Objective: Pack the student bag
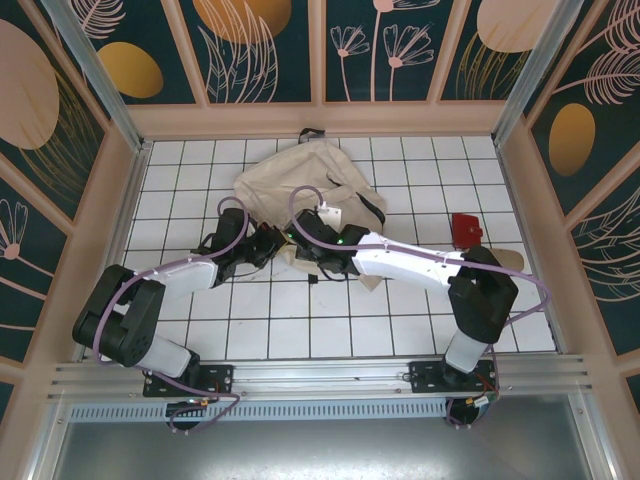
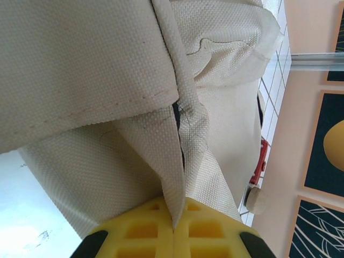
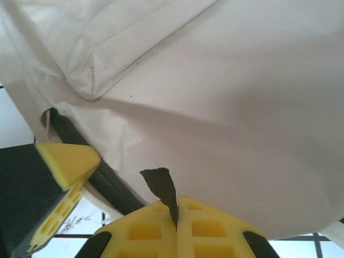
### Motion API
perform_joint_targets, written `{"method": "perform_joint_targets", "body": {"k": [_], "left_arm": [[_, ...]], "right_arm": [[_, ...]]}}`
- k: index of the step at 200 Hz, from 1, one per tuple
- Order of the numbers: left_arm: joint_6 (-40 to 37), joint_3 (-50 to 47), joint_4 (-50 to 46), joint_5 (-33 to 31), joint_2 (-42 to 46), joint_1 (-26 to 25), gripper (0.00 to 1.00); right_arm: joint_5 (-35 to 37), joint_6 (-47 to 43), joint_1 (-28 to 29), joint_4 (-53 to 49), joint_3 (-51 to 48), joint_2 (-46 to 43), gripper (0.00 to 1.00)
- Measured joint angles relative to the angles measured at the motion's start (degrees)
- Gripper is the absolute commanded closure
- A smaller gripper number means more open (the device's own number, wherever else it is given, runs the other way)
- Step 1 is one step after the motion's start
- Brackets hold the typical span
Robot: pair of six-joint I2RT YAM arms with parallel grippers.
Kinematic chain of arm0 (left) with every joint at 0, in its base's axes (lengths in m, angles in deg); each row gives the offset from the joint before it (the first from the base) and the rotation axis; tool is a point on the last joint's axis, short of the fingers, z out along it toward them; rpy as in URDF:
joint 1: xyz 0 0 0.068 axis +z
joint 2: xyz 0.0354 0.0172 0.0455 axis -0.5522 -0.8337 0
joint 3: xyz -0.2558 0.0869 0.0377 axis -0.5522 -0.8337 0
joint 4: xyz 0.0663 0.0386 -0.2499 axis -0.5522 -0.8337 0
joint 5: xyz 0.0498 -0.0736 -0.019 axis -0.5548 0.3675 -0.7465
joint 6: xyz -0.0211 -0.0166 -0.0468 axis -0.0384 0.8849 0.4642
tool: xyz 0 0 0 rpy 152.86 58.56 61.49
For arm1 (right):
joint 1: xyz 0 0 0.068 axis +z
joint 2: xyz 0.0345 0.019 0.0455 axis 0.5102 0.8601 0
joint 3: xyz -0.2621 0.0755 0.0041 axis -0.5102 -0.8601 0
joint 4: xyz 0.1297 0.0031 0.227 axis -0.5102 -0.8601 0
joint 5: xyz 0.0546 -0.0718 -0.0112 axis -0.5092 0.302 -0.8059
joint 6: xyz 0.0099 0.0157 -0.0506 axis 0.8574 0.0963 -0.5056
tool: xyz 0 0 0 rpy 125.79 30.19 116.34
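Note:
The student bag (image 1: 300, 180), a cream fabric backpack, lies crumpled at the middle back of the tiled table. My left gripper (image 1: 268, 246) sits at the bag's near edge. In the left wrist view it (image 2: 173, 224) is shut on a pinched fold of the bag's cream fabric (image 2: 161, 161). My right gripper (image 1: 306, 238) is just to the right of it. In the right wrist view it (image 3: 176, 223) is shut on a small black tab (image 3: 160, 185) beside the bag's dark zipper line (image 3: 110, 185). The left gripper's yellow finger (image 3: 62, 172) shows close by.
A red object (image 1: 466, 228) lies on the tiles to the right of the bag, with a pale wooden piece (image 1: 510, 262) near the right wall. Wooden walls ring the table. White tiles stretch between the arms' bases and the bag.

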Motion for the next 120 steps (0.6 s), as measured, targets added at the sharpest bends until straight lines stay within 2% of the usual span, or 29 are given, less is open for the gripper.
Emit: {"method": "perform_joint_targets", "body": {"k": [75,120], "left_arm": [[-0.90,0.04,-0.76,-0.17,0.02,0.44,1.00],[-2.38,1.33,-2.12,0.17,0.09,2.93,1.00]], "right_arm": [[3.78,2.03,0.22,-2.80,0.00,-0.22,1.00],[6.14,1.31,0.07,-4.15,0.26,-1.09,1.00]]}}
